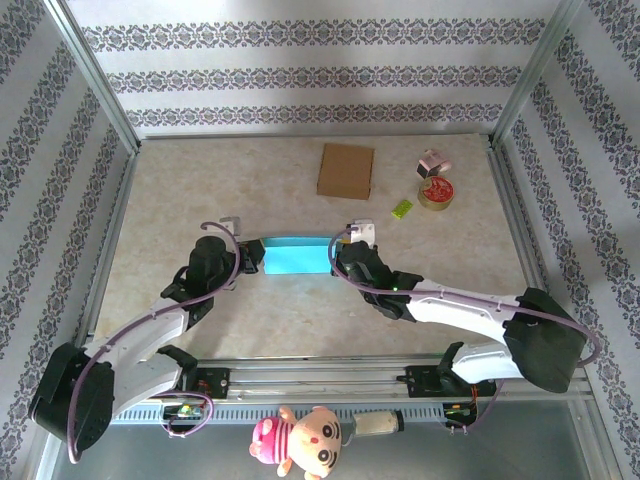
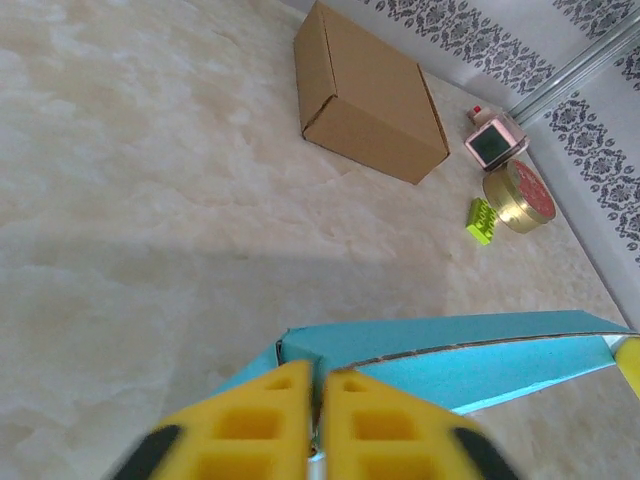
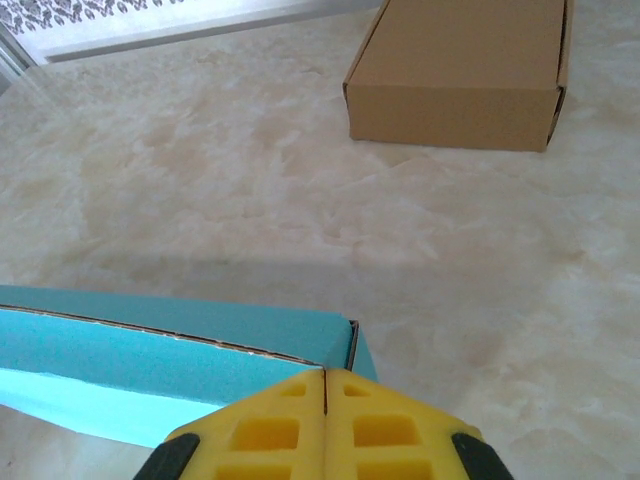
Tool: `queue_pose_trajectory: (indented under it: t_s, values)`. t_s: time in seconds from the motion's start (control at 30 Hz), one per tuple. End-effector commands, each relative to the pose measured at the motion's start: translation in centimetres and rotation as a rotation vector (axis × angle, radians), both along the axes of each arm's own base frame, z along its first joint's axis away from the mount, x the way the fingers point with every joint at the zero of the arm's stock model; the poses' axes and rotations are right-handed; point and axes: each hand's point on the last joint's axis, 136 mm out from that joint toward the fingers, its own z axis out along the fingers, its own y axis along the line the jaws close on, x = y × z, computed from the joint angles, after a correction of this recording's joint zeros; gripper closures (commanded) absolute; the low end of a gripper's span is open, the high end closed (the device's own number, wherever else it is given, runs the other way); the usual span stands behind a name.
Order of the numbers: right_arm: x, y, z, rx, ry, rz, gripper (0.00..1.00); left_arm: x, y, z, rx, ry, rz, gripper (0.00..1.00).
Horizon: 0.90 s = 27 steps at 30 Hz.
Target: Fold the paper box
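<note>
A light blue paper box [image 1: 297, 256] is held up in the air above the middle of the table, stretched between both grippers. My left gripper [image 1: 250, 258] is at its left end. In the left wrist view its yellow fingers [image 2: 270, 420] stand a narrow gap apart, with the corner wall of the paper box [image 2: 450, 350] running between them, so my left gripper [image 2: 318, 385] is slightly open. My right gripper [image 1: 340, 258] is at the right end. In the right wrist view my right gripper [image 3: 326, 385] is pressed shut on the corner wall of the paper box [image 3: 150, 350].
A closed brown cardboard box [image 1: 346, 171] lies behind the blue one. To its right are a small pink cube [image 1: 434, 163], a round tin [image 1: 437, 192] and a green block [image 1: 402, 209]. A plush doll [image 1: 300, 435] lies below the rail in front.
</note>
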Motion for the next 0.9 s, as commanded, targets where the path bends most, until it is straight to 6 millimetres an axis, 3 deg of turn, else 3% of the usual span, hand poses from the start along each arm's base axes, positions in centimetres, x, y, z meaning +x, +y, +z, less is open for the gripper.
queue_pose_trajectory:
  t_s: [0.0, 0.23, 0.33, 0.53, 0.87]
  values:
    - [-3.3, -0.4, -5.0, -0.15, 0.178, 0.117, 1.0, -7.0, 1.6, -9.6, 0.14, 0.395, -0.069, 0.72]
    - [-2.8, -0.9, -5.4, -0.224, 0.163, 0.107, 0.99, -6.1, 2.4, -5.3, 0.109, 0.266, -0.006, 0.44]
    - [-2.7, -0.6, -5.2, -0.213, 0.163, 0.108, 0.98, -5.9, 2.4, -3.1, 0.058, 0.209, 0.012, 0.38]
    - [-2.5, 0.0, -4.1, -0.196, 0.15, 0.123, 0.94, -4.9, 2.5, 1.3, -0.081, 0.149, 0.099, 0.38]
    - [-2.5, 0.5, 0.5, -0.115, 0.093, 0.149, 0.74, -2.2, 3.9, 4.0, -0.067, 0.173, 0.231, 0.45]
